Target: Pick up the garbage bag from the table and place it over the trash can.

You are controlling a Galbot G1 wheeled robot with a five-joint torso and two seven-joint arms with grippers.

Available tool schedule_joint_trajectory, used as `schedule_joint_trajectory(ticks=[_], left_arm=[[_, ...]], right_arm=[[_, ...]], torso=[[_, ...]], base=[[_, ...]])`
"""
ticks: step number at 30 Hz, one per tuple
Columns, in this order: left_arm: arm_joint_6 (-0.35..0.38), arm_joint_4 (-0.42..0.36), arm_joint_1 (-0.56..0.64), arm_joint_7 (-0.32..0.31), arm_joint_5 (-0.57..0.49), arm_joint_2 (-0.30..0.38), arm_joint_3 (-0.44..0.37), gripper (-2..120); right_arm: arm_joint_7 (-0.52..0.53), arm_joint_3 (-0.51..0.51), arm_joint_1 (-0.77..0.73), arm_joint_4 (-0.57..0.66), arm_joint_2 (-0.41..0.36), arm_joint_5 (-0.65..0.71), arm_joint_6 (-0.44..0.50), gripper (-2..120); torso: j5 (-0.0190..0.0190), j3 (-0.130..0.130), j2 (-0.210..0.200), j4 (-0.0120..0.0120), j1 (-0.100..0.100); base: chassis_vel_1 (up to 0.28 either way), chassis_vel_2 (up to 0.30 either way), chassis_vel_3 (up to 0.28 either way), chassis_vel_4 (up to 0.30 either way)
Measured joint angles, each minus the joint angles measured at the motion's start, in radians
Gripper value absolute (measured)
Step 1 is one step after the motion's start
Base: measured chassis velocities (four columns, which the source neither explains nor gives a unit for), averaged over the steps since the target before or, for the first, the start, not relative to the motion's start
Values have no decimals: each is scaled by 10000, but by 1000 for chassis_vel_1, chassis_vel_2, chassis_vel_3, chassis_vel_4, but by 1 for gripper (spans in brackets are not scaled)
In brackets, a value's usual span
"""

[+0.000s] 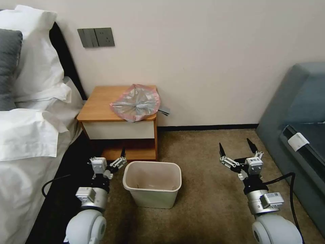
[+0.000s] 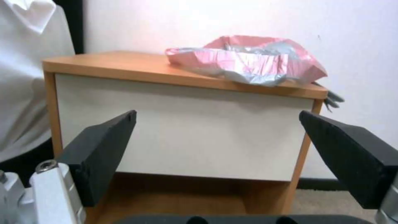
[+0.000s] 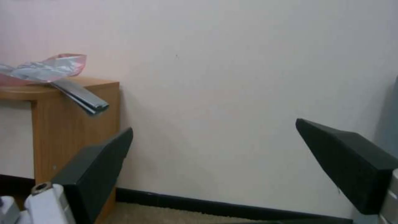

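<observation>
So far nothing is done. Left gripper [image 1: 116, 159] hangs low before the table [image 1: 101, 105], jaws wide apart and empty. The bag [image 1: 136, 102] lies crumpled at the table's right edge, overhanging its front right corner. The bin [image 1: 152, 183] stands unlined below. Right gripper [image 1: 237, 149] waits, open, empty.

Thin, crinkly, shiny grey plastic garbage bag with a pink rim [image 1: 136, 102]. Smooth orange-brown wooden table top [image 1: 98, 105], matt white drawer front [image 2: 186, 133]. Smooth cream plastic trash can [image 1: 152, 184]. Rough brown carpet [image 1: 210, 203]. Soft white cloth bedding [image 1: 27, 135].
</observation>
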Motion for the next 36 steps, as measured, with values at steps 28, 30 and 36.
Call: schedule_joint_trajectory(ticks=[28, 30, 36], left_arm=[[-891, 321, 354, 352, 699, -734, -43, 100], [-895, 351, 306, 348, 716, -779, -52, 100], [-863, 381, 67, 340, 717, -852, -238, 100]], right_arm=[[-339, -3833, 6221, -5143, -1216, -5166, 1563, 100], [-381, -4027, 6576, -5571, -1164, -5421, 1616, 100], [-312, -4847, 8241, -7439, -854, -5908, 1829, 100]], torso=[[-2, 1, 0, 1, 1], [-3, 2, 0, 0, 1], [-3, 1, 0, 0, 1]], base=[[0, 0, 0, 0], [0, 0, 0, 0], [0, 0, 0, 0]])
